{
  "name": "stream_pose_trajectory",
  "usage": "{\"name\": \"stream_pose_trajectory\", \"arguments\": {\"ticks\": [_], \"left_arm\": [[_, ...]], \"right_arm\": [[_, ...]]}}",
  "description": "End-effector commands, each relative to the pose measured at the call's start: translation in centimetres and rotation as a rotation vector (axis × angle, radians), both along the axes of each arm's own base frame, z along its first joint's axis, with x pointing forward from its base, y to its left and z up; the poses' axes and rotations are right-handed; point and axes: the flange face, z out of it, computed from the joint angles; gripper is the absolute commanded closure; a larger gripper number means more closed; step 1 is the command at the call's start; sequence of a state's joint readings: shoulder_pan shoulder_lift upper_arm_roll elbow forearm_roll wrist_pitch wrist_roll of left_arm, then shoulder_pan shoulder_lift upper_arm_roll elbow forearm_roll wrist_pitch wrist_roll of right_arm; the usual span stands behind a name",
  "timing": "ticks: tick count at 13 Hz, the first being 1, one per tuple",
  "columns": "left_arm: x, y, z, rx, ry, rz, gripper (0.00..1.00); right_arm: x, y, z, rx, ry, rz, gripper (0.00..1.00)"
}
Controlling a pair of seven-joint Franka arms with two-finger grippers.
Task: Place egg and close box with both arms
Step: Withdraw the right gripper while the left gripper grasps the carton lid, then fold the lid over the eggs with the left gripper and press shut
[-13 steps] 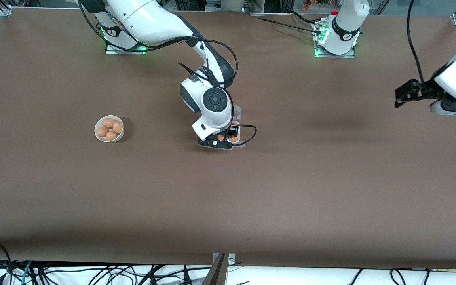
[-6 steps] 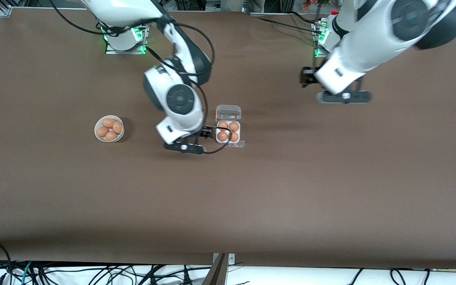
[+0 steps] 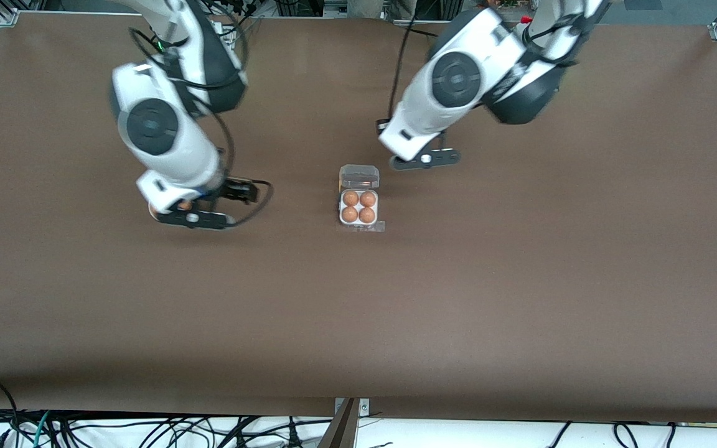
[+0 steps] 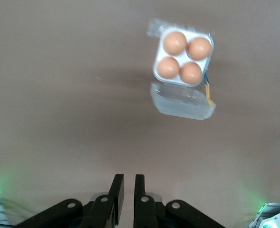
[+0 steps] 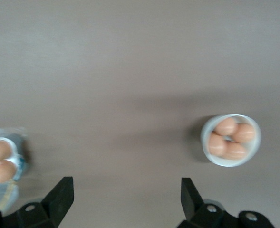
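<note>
The box (image 3: 341,219) stands mid-table with its clear lid (image 3: 359,177) open, lying on the side toward the arms' bases. Each of its four cells holds a brown egg (image 3: 350,198). The left wrist view shows the box (image 4: 155,66), the eggs (image 4: 175,42) and the lid (image 4: 182,102). My left gripper (image 4: 129,178) is shut and empty, over bare table just past the lid. My right gripper (image 5: 125,185) is wide open and empty, between the box (image 5: 20,164) and a white bowl (image 5: 204,142). In the front view it (image 3: 237,190) hangs near the bowl's spot.
The white bowl holds several more brown eggs (image 5: 225,127). In the front view the right arm (image 3: 165,149) covers the bowl. The left arm's hand (image 3: 417,140) is beside the lid. Brown table (image 3: 458,298) stretches toward the front camera.
The right arm has swung away from the box to the bowl, uncovering four eggs in the cells. The left arm has swung in from its end of the table to the lid.
</note>
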State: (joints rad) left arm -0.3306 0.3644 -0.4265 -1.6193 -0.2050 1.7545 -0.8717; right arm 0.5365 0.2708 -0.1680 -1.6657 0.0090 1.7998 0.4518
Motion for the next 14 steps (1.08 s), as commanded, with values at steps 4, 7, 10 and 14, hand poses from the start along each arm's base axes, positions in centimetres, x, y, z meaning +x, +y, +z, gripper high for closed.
{"name": "stream_pose_trajectory", "arguments": {"ticks": [4, 7, 10, 14], "left_arm": [[-1.7, -5.3, -11.5, 0.037, 0.124, 0.017, 0.96], [-1.5, -7.0, -15.5, 0.041, 0.142, 0.007, 0.95], [1.0, -6.8, -15.4, 0.063, 0.048, -0.003, 0.95], [6.0, -5.1, -11.6, 0.051, -0.104, 0.027, 0.86]], "right_arm": [[-3.2, -14.9, 3.3, 0.064, 0.060, 0.048, 0.00], [-2.9, -20.1, 6.7, 0.073, 0.046, 0.021, 0.00], [-2.2, -21.5, 9.6, 0.055, -0.004, 0.028, 0.00], [-2.5, -24.0, 10.8, 0.059, 0.022, -0.003, 0.00]]}}
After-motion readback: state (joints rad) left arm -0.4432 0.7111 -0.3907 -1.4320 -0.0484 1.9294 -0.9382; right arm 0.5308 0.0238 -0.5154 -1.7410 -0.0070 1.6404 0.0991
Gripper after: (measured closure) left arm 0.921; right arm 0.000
